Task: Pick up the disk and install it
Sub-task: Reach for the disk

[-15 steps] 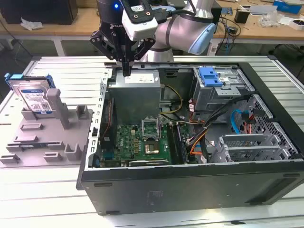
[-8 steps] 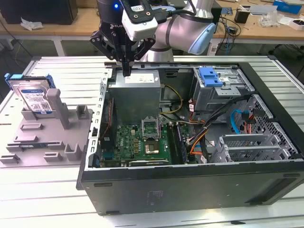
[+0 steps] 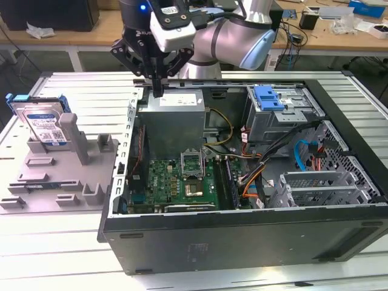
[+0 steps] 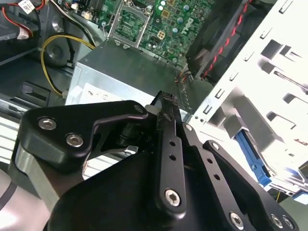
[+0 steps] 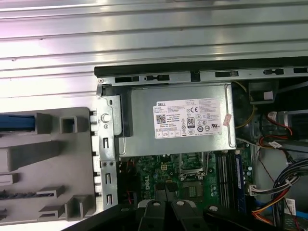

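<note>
The gripper (image 3: 159, 91), fingers pressed together and empty, hangs over the far edge of the open computer case (image 3: 242, 236), above the power supply (image 3: 173, 124) with its white printed sticker. The disk (image 3: 43, 124), white-and-blue labelled, stands upright on the grey fixture (image 3: 66, 182) at the exterior view's left, well apart.

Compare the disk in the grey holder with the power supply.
The disk stands propped on edge outside the case; the power supply sits inside it. The disk wears a blue bracket; the power supply is bare grey. The disk is thin, the power supply boxy. Both carry labels.
</note>
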{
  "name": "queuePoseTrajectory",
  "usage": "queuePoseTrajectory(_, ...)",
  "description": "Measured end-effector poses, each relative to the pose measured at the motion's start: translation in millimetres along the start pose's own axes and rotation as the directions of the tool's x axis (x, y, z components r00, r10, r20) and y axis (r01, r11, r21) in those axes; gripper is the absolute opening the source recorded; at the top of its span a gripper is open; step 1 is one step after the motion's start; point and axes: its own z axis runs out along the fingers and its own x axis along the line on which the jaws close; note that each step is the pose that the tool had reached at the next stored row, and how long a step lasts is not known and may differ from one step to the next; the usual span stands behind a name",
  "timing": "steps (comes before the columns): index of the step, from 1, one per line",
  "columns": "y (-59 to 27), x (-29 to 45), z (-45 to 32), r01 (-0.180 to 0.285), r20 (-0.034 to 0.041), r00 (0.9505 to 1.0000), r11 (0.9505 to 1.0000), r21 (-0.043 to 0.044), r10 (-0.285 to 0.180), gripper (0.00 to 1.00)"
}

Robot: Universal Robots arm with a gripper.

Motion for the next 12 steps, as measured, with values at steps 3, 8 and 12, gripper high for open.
queuePoseTrajectory(3, 1.4, 16.4, -0.3, -0.002, 0.0001, 1.0000, 1.0000, 0.0000, 0.002, 0.11)
queuePoseTrajectory(8, 3.2, 33.2, -0.6, -0.004, 0.0002, 1.0000, 1.0000, 0.0001, 0.004, 0.11)
queuePoseTrajectory(12, 5.2, 46.2, -0.8, -0.006, 0.0002, 1.0000, 1.0000, 0.0002, 0.006, 0.11)
